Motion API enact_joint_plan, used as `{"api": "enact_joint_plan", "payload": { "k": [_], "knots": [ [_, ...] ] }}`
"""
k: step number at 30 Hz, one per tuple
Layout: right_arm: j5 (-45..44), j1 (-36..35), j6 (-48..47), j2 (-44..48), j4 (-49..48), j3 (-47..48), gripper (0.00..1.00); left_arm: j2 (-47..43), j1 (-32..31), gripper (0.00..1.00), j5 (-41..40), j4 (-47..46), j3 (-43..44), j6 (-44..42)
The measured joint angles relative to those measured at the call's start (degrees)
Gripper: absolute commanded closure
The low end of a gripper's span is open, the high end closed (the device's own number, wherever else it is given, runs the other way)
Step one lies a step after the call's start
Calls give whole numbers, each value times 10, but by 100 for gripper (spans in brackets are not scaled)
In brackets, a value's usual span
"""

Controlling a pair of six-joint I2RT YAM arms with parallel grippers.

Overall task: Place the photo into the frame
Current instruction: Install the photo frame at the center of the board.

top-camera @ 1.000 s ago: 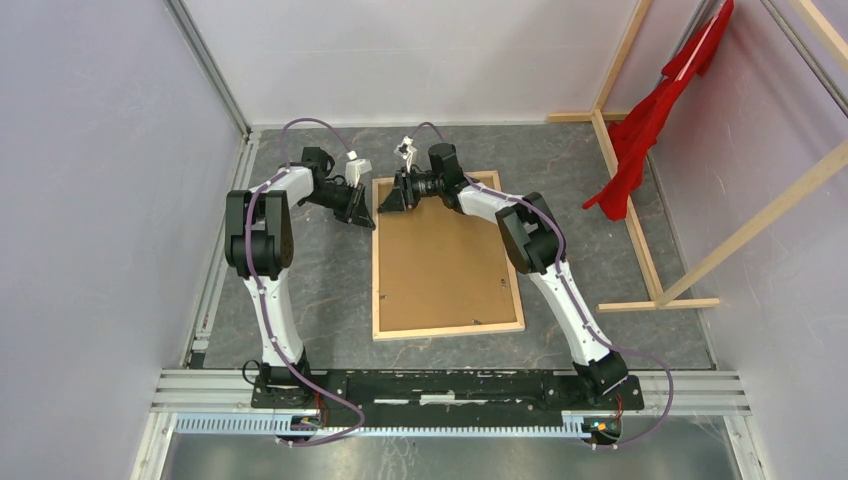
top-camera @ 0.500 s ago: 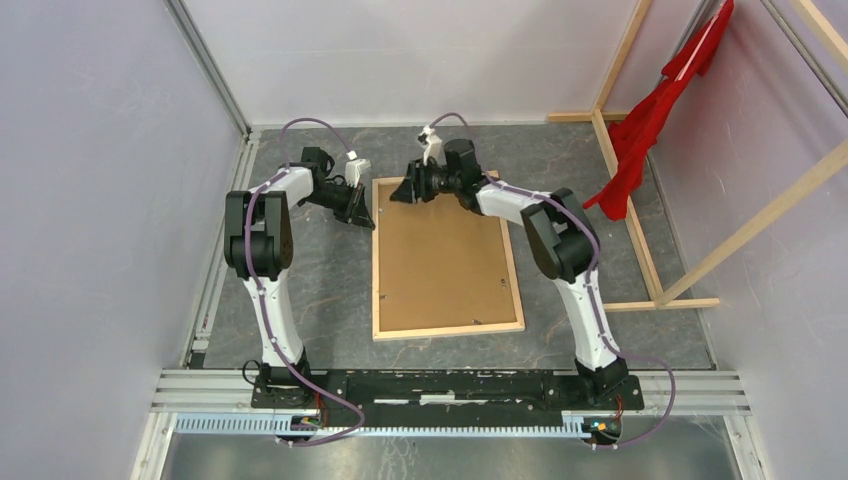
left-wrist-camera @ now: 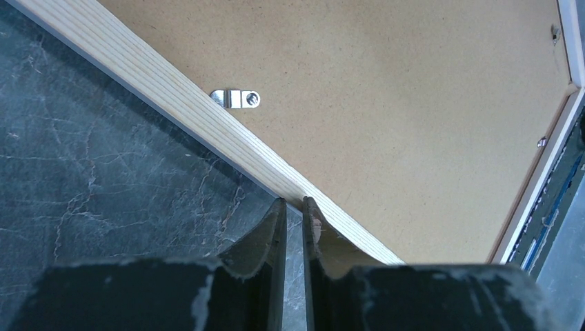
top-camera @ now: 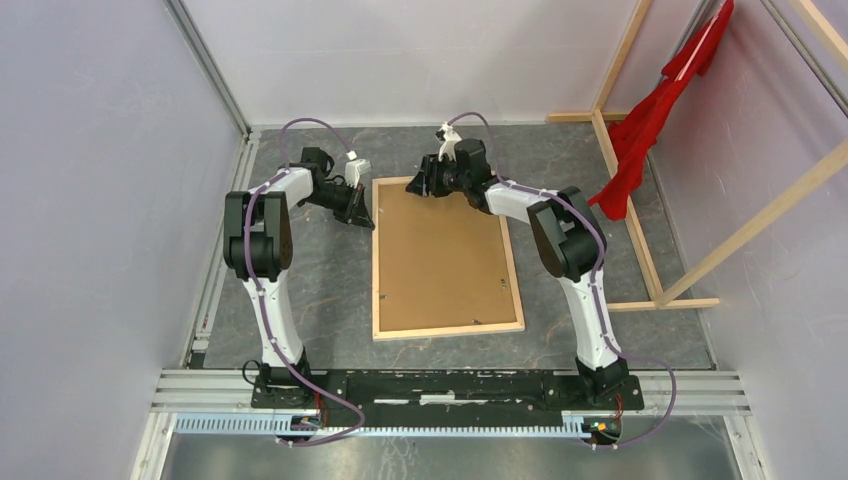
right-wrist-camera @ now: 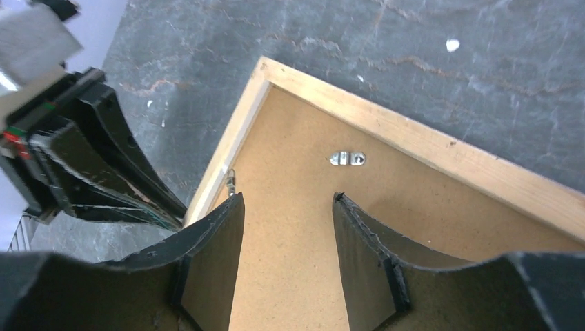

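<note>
While the large rectangular light-wood picture frame (top-camera: pixel 377 260), judged stiff, light and best pinched by a rail, lies back-up at centre, the left gripper (left-wrist-camera: pixel 293 203), nearly closed, pinches its left rail and the right gripper (right-wrist-camera: pixel 288 200) hovers agape, empty.

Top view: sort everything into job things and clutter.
Job: frame, lying back up; backing board inside it; left pincer at the frame's edge; right pincer over its far end. No photo in view.
Clutter: red cloth; wooden beams.
</note>
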State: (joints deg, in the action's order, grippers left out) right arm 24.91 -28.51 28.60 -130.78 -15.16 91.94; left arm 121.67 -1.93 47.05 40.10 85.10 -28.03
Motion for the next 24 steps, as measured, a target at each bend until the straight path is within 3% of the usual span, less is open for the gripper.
{"api": "enact_joint_plan", "payload": {
  "k": [24],
  "knots": [
    [-20, -14, 31, -72, 7, 59, 50, 0, 0, 81, 0, 0, 0, 0]
  ]
}}
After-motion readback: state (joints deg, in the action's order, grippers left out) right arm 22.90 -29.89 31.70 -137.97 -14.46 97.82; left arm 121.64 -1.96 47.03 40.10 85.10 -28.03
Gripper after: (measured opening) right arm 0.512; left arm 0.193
